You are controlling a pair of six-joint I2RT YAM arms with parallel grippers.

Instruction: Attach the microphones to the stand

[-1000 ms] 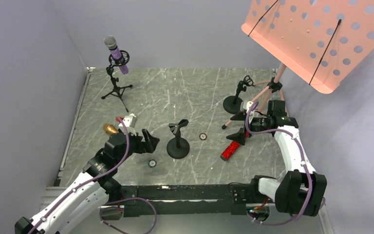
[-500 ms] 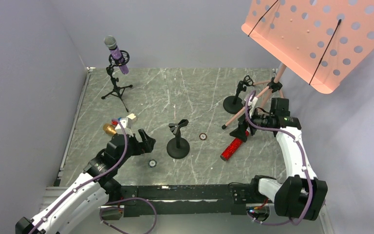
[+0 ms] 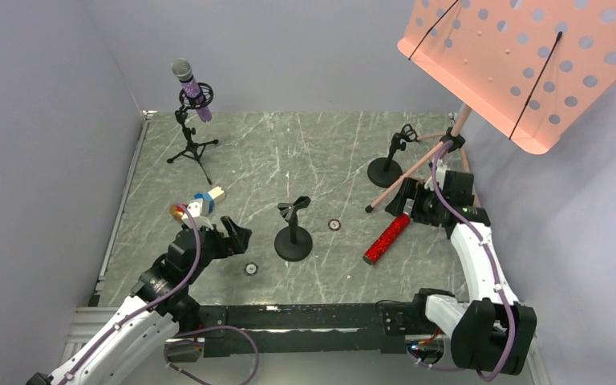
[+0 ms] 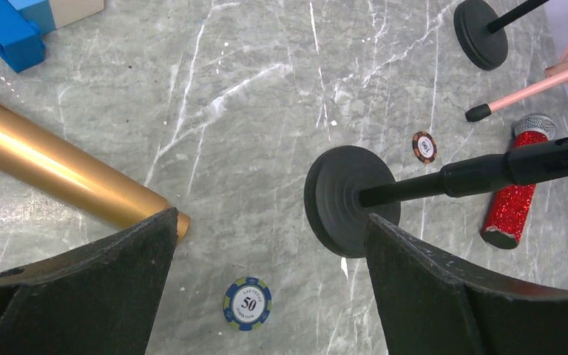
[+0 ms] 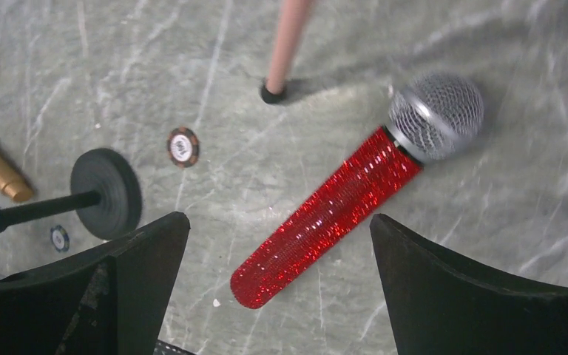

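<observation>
Grey marble table [image 3: 289, 152], red microphone [image 3: 387, 239] (glittery) flat

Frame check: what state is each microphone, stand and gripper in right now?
purple microphone: clipped in the tripod stand, head up.
red microphone: lying flat on the table, unheld.
gold microphone: lying flat on the table, unheld.
centre round-base stand: upright, clip empty.
far round-base stand: upright, clip empty.
left gripper: open, empty.
right gripper: open, empty, above the red microphone.
</observation>
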